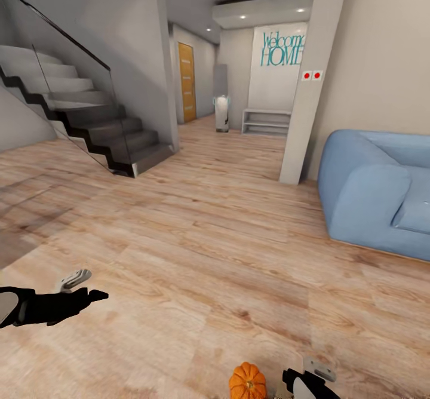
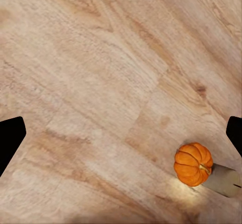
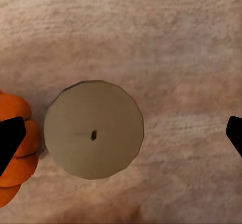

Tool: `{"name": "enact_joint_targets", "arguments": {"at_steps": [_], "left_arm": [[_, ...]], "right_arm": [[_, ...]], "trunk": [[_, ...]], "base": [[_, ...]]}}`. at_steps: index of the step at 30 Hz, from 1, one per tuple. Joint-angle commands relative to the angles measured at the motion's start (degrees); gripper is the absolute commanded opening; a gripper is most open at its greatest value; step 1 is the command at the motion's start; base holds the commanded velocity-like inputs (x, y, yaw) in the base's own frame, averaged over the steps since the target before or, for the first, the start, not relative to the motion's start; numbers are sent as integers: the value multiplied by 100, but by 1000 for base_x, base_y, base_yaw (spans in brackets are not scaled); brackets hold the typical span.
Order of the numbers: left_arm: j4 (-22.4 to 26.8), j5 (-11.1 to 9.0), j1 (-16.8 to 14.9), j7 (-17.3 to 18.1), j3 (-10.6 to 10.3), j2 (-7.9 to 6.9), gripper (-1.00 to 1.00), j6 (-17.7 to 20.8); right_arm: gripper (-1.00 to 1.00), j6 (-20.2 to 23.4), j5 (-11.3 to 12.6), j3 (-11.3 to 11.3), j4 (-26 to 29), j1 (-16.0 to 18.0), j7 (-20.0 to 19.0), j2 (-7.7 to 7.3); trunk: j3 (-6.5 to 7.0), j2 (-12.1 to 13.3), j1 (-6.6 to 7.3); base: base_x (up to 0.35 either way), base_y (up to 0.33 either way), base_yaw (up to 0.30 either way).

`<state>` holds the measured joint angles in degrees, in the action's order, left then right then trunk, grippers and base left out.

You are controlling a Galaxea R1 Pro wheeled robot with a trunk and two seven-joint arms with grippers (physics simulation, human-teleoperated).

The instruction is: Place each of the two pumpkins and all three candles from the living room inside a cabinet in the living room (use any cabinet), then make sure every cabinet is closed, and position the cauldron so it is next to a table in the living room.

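Right, my right gripper (image 3: pixel 121 133) hangs straight above a candle (image 3: pixel 94 135) on the floor (image 1: pixel 197 255), fingers spread wide to either side — lined up for a top grasp, I'd judge. A pumpkin (image 1: pixel 248 382) sits just beside it, bottom centre. My left gripper (image 1: pixel 83 287), lower left, is spread and empty. Beyond, bare planks run to the stairs (image 1: pixel 89 130) upper left and sofa (image 1: pixel 376 190) at right.

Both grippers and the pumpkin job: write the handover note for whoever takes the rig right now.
Left gripper: open, empty, over bare wood floor.
Right gripper: open, empty, above a candle, fingers either side.
One pumpkin sits on the floor beside that candle, by the right arm.
Done: nothing stored as far as these views show.
Left: grasp the candle and pumpkin, find the others, the cabinet and the cauldron, finish the rest.
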<state>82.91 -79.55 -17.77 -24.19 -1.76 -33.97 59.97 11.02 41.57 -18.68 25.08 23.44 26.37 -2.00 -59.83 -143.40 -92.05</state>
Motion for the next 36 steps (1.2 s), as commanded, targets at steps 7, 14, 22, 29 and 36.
{"name": "enact_joint_targets", "arguments": {"at_steps": [7,14,22,29,36], "left_arm": [[6,-60,-5,-60,0,-4,100,3],[6,-60,-1,-60,0,-4,100,3],[6,-60,-3,-60,-9,-4,100,3],[6,-60,-2,-60,-9,-4,100,3],[6,-60,-3,-60,-9,-4,100,3]], "right_arm": [[100,40,27,-48,14,3,-136,-6],[100,-10,20,-48,14,3,-378,-20],[100,-269,26,-48,6,3,-395,-36],[100,-291,26,-44,-2,3,-395,-39],[100,-293,-4,-45,0,3,-395,-30]], "trunk": [[-73,-7,-6],[-228,-16,-24],[-405,-27,-45],[-560,-36,-63],[-605,-39,-68]], "base": [[0,0,0],[0,0,0],[0,0,0],[0,0,0],[0,0,0]]}}
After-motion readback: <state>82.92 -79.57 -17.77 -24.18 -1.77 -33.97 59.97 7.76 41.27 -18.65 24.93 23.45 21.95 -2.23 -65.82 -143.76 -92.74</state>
